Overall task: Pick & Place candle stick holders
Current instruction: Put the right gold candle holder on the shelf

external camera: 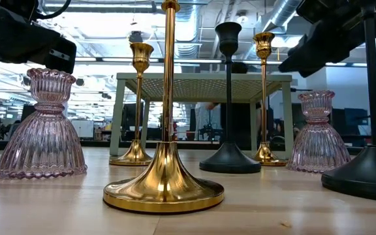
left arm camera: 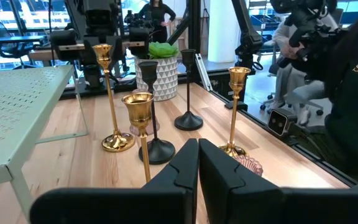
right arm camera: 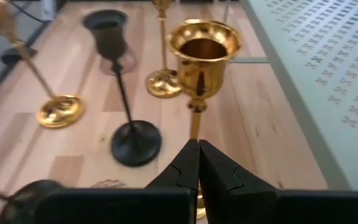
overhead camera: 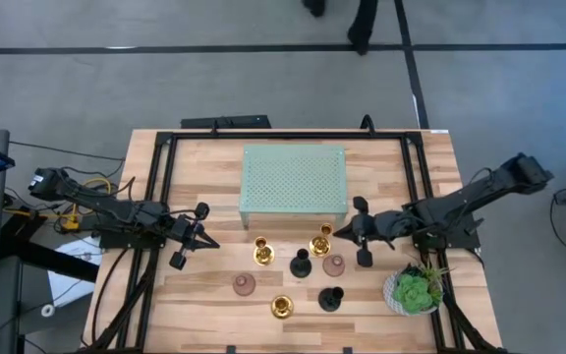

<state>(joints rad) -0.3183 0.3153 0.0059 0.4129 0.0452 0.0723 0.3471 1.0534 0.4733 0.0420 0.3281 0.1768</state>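
Note:
Several candle stick holders stand upright on their round bases in the middle of the wooden table. There are three gold ones (overhead camera: 263, 253) (overhead camera: 320, 242) (overhead camera: 282, 307), two black ones (overhead camera: 301, 264) (overhead camera: 330, 298) and two pink ribbed ones (overhead camera: 244, 285) (overhead camera: 334, 265). My right gripper (overhead camera: 342, 232) is shut and empty. It slants down just right of the far gold holder, whose cup (right arm camera: 204, 53) rises close ahead of the fingertips (right arm camera: 199, 149). My left gripper (overhead camera: 210, 240) hangs shut and empty, left of the group (left arm camera: 197, 149).
A pale green perforated stand (overhead camera: 293, 180) on legs sits just beyond the holders. A green plant in a white pot (overhead camera: 413, 291) stands at the near right, beside my right arm. Bare wood lies at the near left (overhead camera: 195, 305).

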